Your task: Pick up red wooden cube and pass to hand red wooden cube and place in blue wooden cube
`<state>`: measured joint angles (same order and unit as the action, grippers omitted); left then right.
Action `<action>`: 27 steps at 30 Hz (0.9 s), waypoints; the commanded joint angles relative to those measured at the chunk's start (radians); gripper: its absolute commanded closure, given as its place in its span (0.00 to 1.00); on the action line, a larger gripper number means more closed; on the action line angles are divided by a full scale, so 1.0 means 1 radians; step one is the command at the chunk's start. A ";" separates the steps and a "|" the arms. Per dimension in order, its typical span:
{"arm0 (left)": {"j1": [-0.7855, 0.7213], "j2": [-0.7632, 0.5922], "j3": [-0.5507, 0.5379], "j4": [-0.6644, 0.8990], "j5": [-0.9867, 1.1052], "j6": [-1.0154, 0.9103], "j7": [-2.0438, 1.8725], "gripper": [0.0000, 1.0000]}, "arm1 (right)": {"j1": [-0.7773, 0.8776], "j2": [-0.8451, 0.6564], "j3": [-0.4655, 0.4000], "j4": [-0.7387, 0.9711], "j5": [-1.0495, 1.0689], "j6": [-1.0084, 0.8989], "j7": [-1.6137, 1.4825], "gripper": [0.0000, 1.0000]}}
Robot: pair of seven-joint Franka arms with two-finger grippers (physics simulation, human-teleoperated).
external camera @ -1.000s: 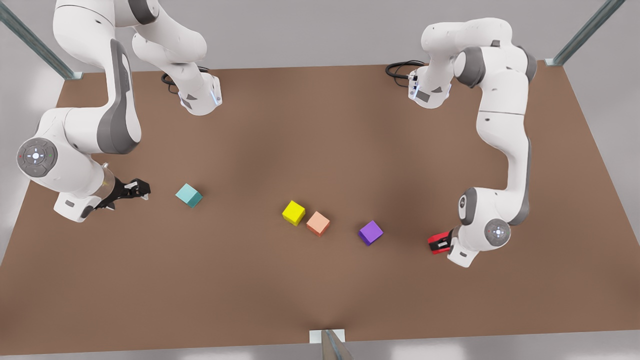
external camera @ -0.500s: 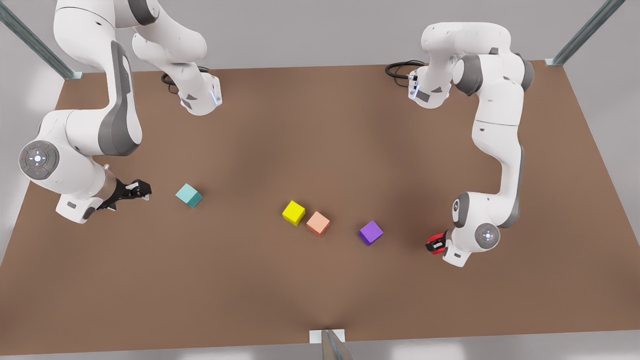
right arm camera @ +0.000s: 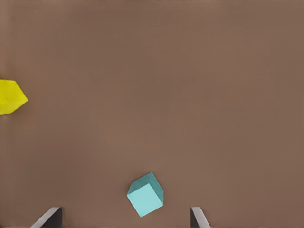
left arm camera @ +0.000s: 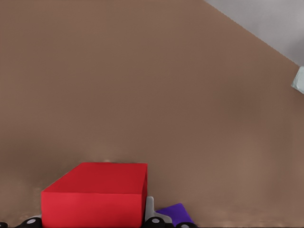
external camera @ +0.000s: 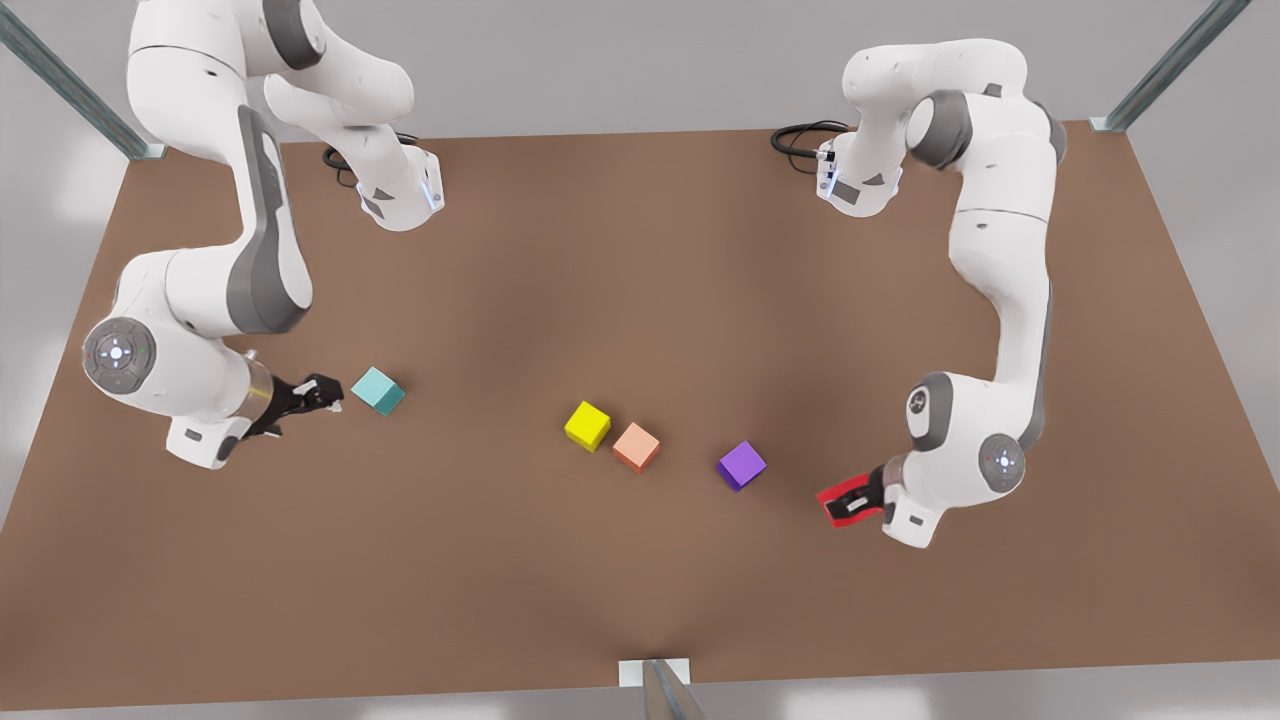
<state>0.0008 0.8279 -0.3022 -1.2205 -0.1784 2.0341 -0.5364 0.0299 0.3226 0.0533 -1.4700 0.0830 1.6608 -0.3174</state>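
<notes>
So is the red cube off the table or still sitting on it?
Held: the left gripper is shut on the red wooden cube; whether it clears the table, cannot tell.

Five cubes: one red (external camera: 843,502), one teal (external camera: 378,390), one yellow (external camera: 587,425), one salmon-orange (external camera: 636,446), one purple (external camera: 742,465); two arms.

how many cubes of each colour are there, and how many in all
red wooden cube, held in the left gripper: 1
blue wooden cube, just ahead of the right gripper: 1
yellow cube: 1
salmon-orange cube: 1
purple cube: 1
Total: 5 cubes
</notes>
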 commanded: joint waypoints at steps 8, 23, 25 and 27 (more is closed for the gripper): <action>-0.007 0.102 -0.170 0.105 -0.627 -0.084 0.616 0.34 | 0.154 0.308 0.002 0.226 0.820 0.143 -0.790 0.00; -0.059 0.162 -0.279 0.090 -0.932 0.117 1.667 0.34 | 0.229 0.500 0.040 0.269 1.259 0.278 -1.502 0.00; -0.061 0.162 -0.279 0.093 -0.932 0.121 1.678 0.36 | 0.228 0.543 0.066 0.313 1.261 0.269 -1.658 0.00; -0.061 0.168 -0.279 0.092 -0.932 0.121 1.684 0.47 | 0.226 0.553 0.082 0.315 1.267 0.266 -1.720 0.00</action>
<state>-0.0593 0.9951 -0.5802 -1.1293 -1.0819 2.1230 0.4765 0.2570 0.8707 0.1290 -1.1601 1.3285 1.9257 -1.3299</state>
